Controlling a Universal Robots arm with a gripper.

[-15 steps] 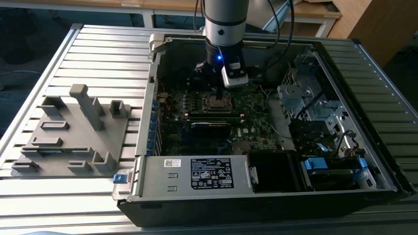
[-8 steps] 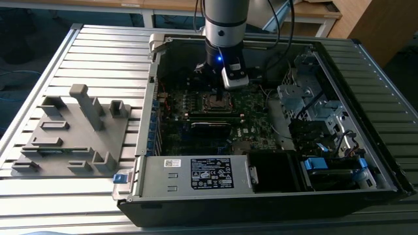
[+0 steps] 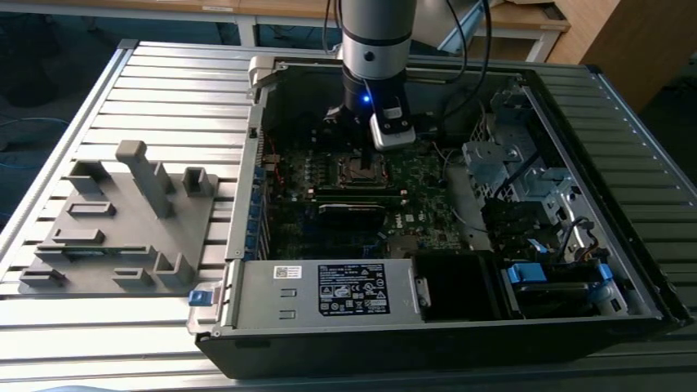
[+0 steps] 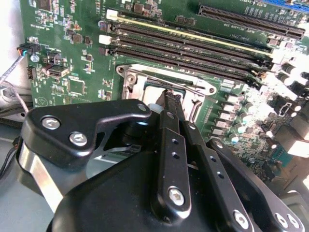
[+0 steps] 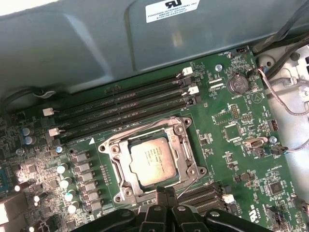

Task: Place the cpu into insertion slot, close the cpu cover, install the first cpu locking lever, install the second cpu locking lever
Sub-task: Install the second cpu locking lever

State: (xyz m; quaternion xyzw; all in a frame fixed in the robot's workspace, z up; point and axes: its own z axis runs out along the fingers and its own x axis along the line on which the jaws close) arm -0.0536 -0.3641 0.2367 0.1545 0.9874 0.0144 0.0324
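Observation:
The cpu [image 5: 152, 162], a silver-grey square, lies in the insertion slot [image 3: 360, 169] on the green motherboard. The cpu cover [image 5: 182, 145], a shiny metal frame with a window, lies flat around the chip. One thin wire lever [image 5: 140, 130] runs along the side of the socket by the memory slots. Another thin lever [image 5: 189, 186] slants up at the socket corner nearest my fingers. My gripper [image 4: 169, 96] hangs over the socket's edge with its black fingers [image 5: 164, 193] pressed together. I see nothing gripped between them. In the exterior view the gripper [image 3: 376, 155] sits just above the socket.
Long black memory slots [image 5: 120, 108] lie beside the socket. Tall capacitors [image 5: 67, 186] stand on another side. The case walls, a labelled power supply [image 3: 348, 290] and a drive cage [image 3: 512, 171] ring the board. A grey fixture plate [image 3: 120, 220] rests on the table at the exterior view's left.

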